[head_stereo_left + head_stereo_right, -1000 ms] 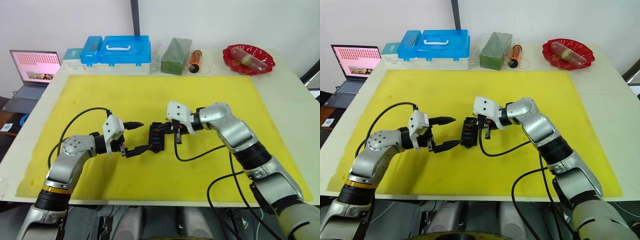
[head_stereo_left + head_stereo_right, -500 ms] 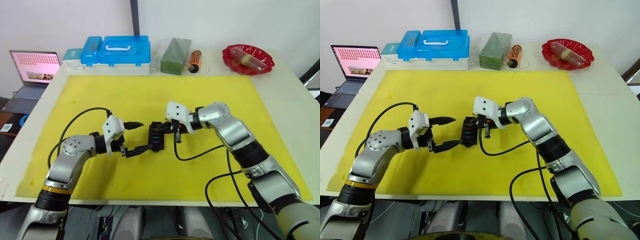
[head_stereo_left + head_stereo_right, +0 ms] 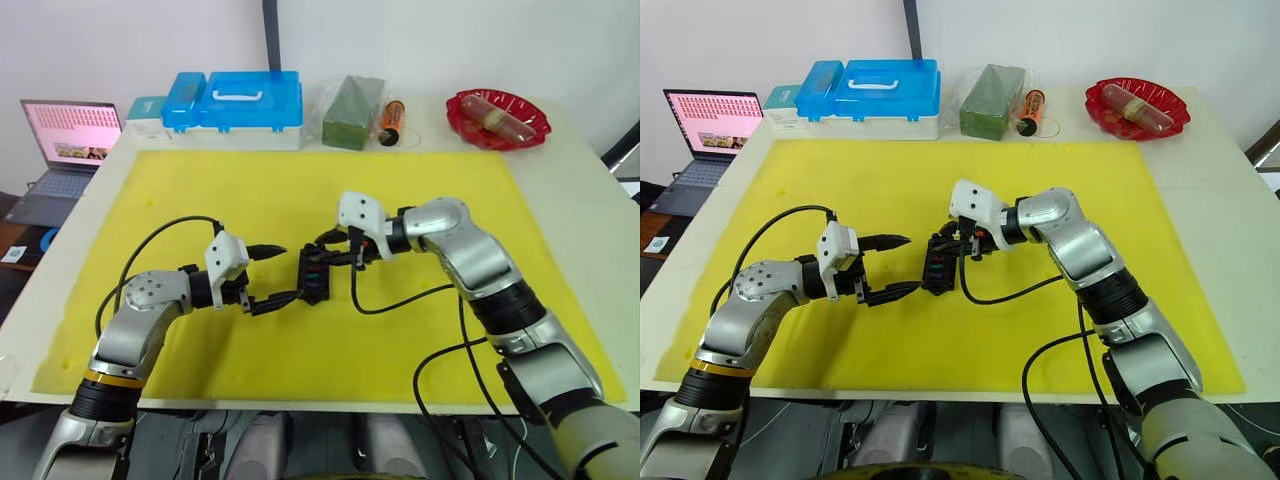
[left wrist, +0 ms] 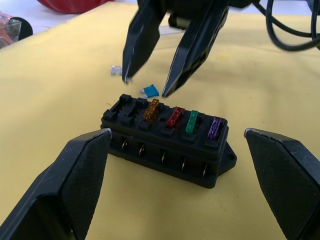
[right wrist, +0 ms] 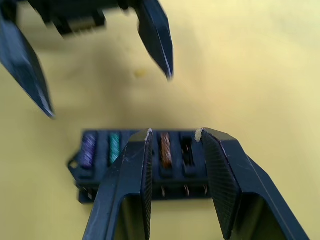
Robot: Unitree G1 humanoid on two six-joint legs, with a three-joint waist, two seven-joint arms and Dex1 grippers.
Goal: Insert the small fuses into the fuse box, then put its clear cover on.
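- Hovering just beside the fuse box (image 3: 313, 276) mid yellow mat (image 3: 200, 190), left gripper (image 3: 268, 273) is spread wide and empty; right gripper (image 3: 337, 250) sits just above the box.
- Left wrist: four fuses (image 4: 181, 119) seated, two slots near the tan one empty; teal fuse (image 4: 149, 91) loose behind the box.
- Right wrist: right gripper's fingers (image 5: 138, 167) narrowly parted, empty. Best to steady the box before pressing.
- No readable writing.

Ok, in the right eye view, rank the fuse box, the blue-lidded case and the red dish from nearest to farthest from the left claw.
1. Fuse box, just beyond the left claw.
2. Blue-lidded case, at the table's far edge.
3. Red dish, at the far right corner.
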